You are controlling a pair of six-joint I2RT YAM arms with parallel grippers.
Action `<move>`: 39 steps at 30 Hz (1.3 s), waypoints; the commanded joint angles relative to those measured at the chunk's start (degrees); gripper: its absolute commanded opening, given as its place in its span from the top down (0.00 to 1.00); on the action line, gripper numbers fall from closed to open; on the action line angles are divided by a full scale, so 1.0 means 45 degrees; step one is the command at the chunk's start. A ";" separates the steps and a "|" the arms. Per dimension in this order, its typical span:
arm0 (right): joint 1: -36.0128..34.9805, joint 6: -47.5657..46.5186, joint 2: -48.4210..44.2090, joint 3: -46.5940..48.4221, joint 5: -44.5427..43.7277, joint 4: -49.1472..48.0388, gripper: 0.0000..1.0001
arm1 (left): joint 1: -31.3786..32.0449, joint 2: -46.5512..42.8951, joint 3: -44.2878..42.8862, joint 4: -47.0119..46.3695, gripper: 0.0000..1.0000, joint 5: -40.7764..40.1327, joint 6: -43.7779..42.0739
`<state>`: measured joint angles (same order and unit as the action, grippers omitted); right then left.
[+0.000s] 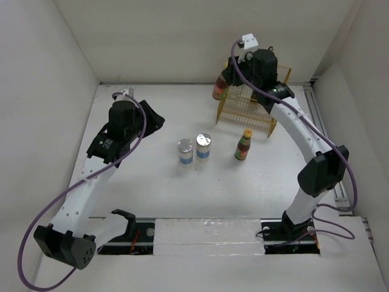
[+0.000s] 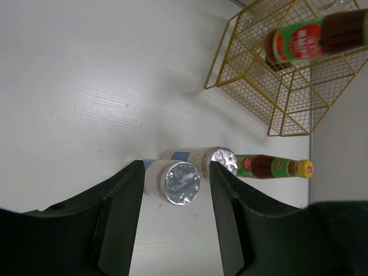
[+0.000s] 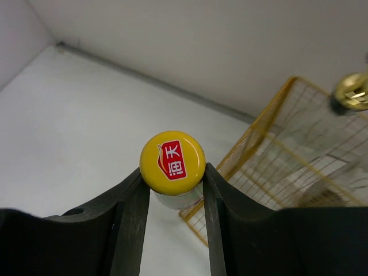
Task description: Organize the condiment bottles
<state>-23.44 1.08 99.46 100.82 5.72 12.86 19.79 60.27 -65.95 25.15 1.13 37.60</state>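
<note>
At the back of the table (image 1: 140, 182), the right claw (image 3: 172, 183) holds a red bottle (image 1: 220, 90) beside the wire rack (image 1: 243, 114).

Its two fingers press the neck from both sides, just under the yellow cap (image 3: 172, 163), and the bottle hangs tilted in the air by the rack's left side. One gold spout (image 3: 352, 92) shows above the rack, with the glass below it blurred. Near the middle of the table stand the first shaker (image 1: 185, 152) and the second shaker (image 1: 203, 147), just beside each other, and the second red bottle (image 1: 244, 145) stands to their right, in front of the rack. The left claw (image 2: 175, 167) is partly open and holds nothing; it hangs over the left part of the table, pointed toward the shakers but well apart from them.
</note>
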 commanded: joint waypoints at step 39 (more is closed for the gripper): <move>0.1479 0.0033 0.1591 -0.0685 -0.2012 -0.2274 0.40 | 0.0035 0.0278 0.0125 -0.0471 0.53 0.0004 -0.0074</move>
<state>-16.23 0.45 111.85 97.60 -1.78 8.10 19.79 61.82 -65.95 25.04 1.10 37.58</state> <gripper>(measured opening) 0.571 0.461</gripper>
